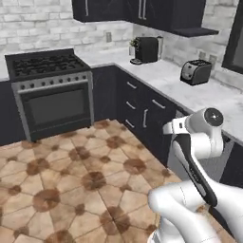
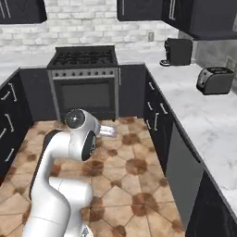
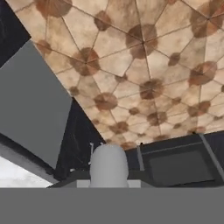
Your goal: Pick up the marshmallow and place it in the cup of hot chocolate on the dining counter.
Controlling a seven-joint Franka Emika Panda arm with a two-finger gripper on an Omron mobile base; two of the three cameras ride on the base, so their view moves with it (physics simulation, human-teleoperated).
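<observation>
Gripper shut, holding what — can't tell. You're facing stove (image 1: pixel 51 90) & toaster (image 1: pixel 195 72); transit step. Nxt: drive to dining counter, find cup.

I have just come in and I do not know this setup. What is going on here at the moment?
A white robot arm with dark joints stands folded above the brown patterned tile floor of a kitchen. Ahead are a black gas stove with an oven and a white grey-veined marble worktop carrying a black coffee machine and a silver toaster. The gripper is shut. I cannot tell whether anything sits between its fingers. The hand view looks down at the floor and dark cabinets.
</observation>
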